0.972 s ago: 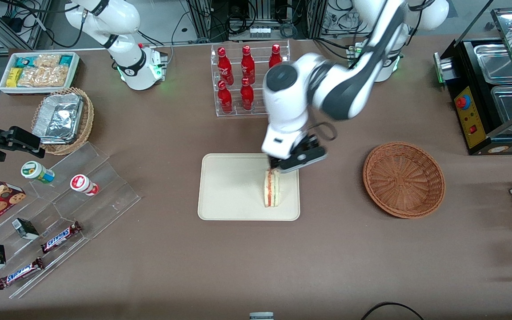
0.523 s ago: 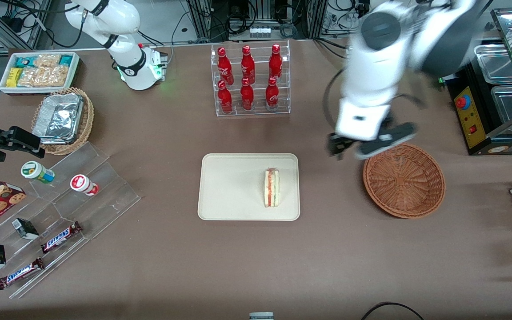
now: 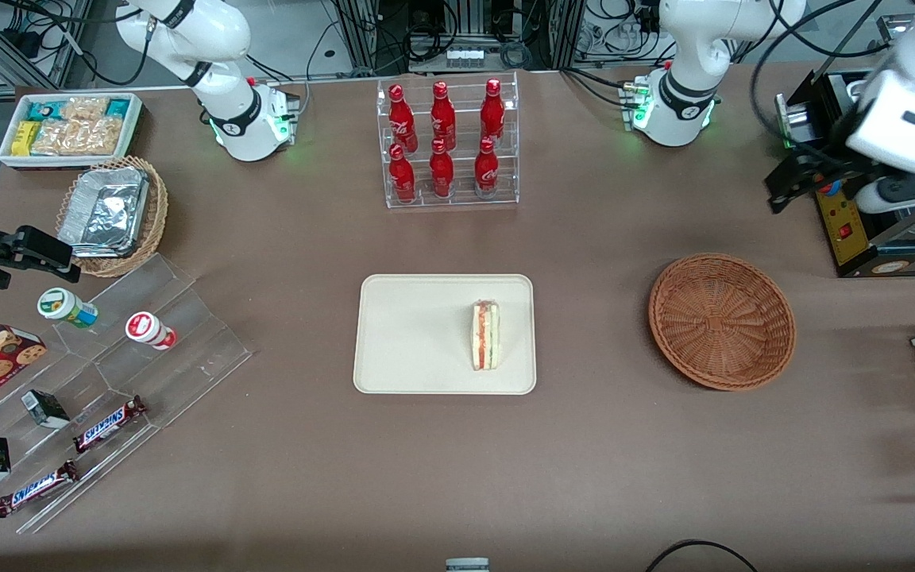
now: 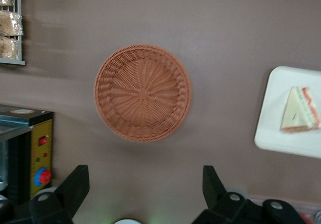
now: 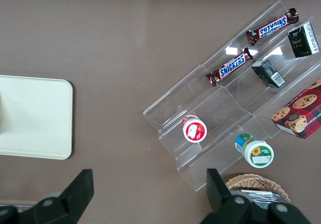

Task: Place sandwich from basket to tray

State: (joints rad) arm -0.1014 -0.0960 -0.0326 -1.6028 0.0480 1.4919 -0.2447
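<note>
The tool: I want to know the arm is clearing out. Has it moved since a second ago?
Yes. The tool has left the sandwich on the tray, passed the basket and now hangs open toward the working arm's end of the table.

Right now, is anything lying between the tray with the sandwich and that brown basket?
No. Front view shows bare tabletop between tray and basket; the gripper hangs open, away from both.

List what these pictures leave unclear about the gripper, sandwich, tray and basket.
- Gripper: the wrist view shows its fingers spread wide; in the front view it hangs over the black machine and its white housing and dark fingers show.
- Tray: cut by the frame edge in the wrist view.
- Sandwich: the face resting on the tray is hidden.
- Basket: fully visible, nothing in it.
</note>
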